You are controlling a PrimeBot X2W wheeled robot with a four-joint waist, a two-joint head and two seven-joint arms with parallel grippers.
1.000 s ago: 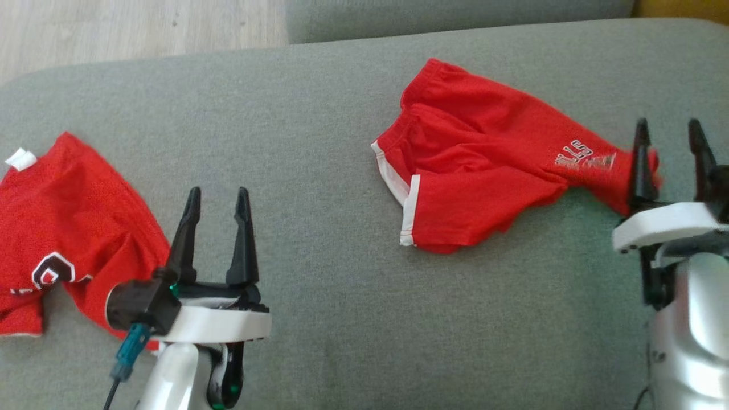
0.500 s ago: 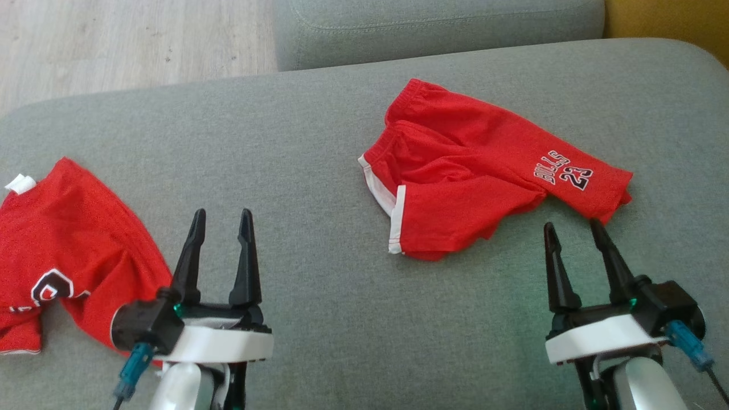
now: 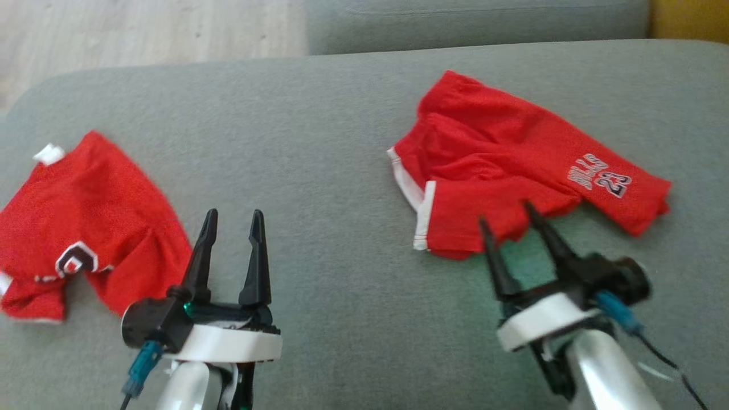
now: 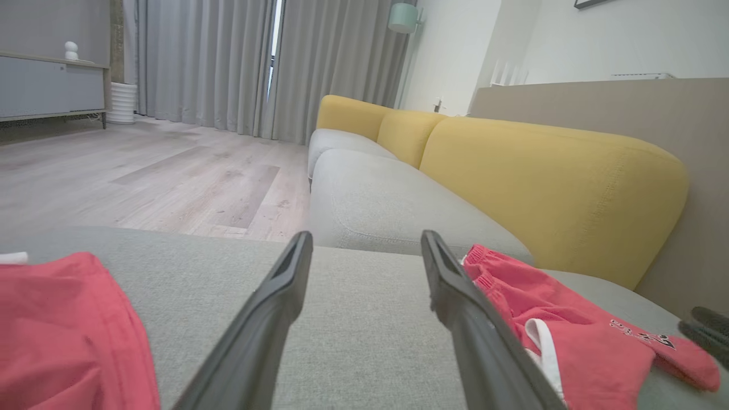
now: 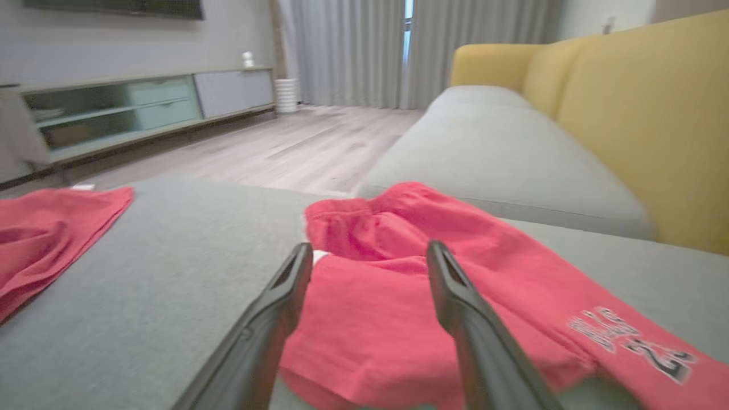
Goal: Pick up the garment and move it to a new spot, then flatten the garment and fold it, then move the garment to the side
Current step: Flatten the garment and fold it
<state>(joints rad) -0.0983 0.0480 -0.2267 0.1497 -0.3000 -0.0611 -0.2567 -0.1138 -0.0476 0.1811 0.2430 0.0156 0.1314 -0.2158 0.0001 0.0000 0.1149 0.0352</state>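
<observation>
The garment, red shorts (image 3: 512,154) with white trim and a "BULLS 23" print, lies crumpled on the right of the grey cushion (image 3: 342,142). My right gripper (image 3: 507,214) is open, and its fingertips hover over the shorts' near edge with nothing between them. In the right wrist view the shorts (image 5: 484,267) spread out just beyond the open right gripper (image 5: 370,246). My left gripper (image 3: 234,213) stands open and empty over bare cushion. In the left wrist view the open left gripper (image 4: 367,236) has the shorts (image 4: 569,324) at its right.
A second red garment, a jersey (image 3: 85,216) with a white tag, lies at the cushion's left edge beside my left arm. Behind the cushion run a grey sofa seat (image 4: 387,210) and yellow backrests (image 4: 541,171). Wooden floor (image 3: 142,28) lies beyond the far left edge.
My right gripper has drawn back from the shorts' far right leg end and swung left to their near edge. The head camera has shifted. The left gripper holds its place.
</observation>
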